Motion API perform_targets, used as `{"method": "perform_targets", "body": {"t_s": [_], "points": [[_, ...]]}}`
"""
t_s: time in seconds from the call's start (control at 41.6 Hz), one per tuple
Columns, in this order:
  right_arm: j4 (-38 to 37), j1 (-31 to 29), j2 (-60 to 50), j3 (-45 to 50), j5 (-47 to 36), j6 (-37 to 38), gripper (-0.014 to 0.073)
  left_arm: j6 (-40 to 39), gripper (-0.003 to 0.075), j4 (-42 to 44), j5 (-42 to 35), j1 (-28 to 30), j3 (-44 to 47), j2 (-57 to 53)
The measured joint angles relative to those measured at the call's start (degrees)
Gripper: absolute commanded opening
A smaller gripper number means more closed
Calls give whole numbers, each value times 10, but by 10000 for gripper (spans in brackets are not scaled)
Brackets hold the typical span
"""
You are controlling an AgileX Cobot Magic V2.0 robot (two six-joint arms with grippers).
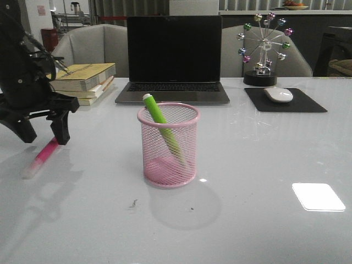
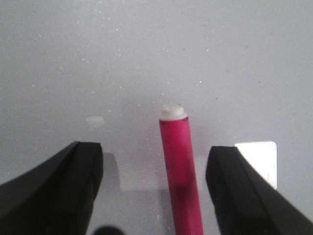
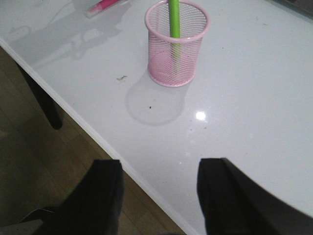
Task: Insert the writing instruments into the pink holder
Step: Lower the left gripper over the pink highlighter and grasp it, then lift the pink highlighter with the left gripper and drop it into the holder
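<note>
The pink holder (image 1: 168, 146) stands upright mid-table, with the lime green marker (image 1: 162, 124) leaning inside it, its whitish end above the rim. The pink marker (image 1: 41, 157) lies flat on the table at the left. My left gripper (image 1: 45, 135) is open just above it, one finger on each side. In the left wrist view the pink marker (image 2: 180, 169) runs between the open fingers (image 2: 78, 183) of the left gripper (image 2: 155, 149), nearer one of them and touching neither. My right gripper (image 3: 159, 166) is open and empty over the table's front edge, well back from the holder (image 3: 176, 49).
A laptop (image 1: 173, 55) stands behind the holder, stacked books (image 1: 82, 80) at the back left. A Ferris-wheel ornament (image 1: 265, 49) and a mouse (image 1: 279, 94) on a black pad (image 1: 308, 104) sit at the back right. The table edge (image 3: 98, 137) borders the floor.
</note>
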Motion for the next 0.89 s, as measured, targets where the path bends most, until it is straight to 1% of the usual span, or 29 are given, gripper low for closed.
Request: {"method": "perform_targets", "body": {"t_s": [0.168, 0.24, 0.312, 0.36, 0.384, 0.408, 0.552, 0.768, 0.888], "points": [[0, 0, 0, 0, 1, 0, 459, 0, 440, 4, 1, 0, 0, 5], [0, 0, 0, 0, 1, 0, 459, 0, 411, 4, 1, 0, 0, 5], [0, 0, 0, 0, 1, 0, 459, 0, 353, 4, 4, 0, -1, 5], [0, 0, 0, 0, 1, 0, 459, 0, 290, 4, 5, 0, -1, 5], [0, 0, 0, 0, 1, 0, 459, 0, 273, 4, 6, 0, -1, 5], [0, 0, 0, 0, 1, 0, 459, 0, 239, 4, 8, 0, -1, 5], [0, 0, 0, 0, 1, 0, 459, 0, 87, 4, 11, 0, -1, 5], [0, 0, 0, 0, 1, 0, 459, -1, 91, 4, 16, 0, -1, 5], [0, 0, 0, 0, 1, 0, 459, -1, 91, 4, 20, -2, 13, -22]]}}
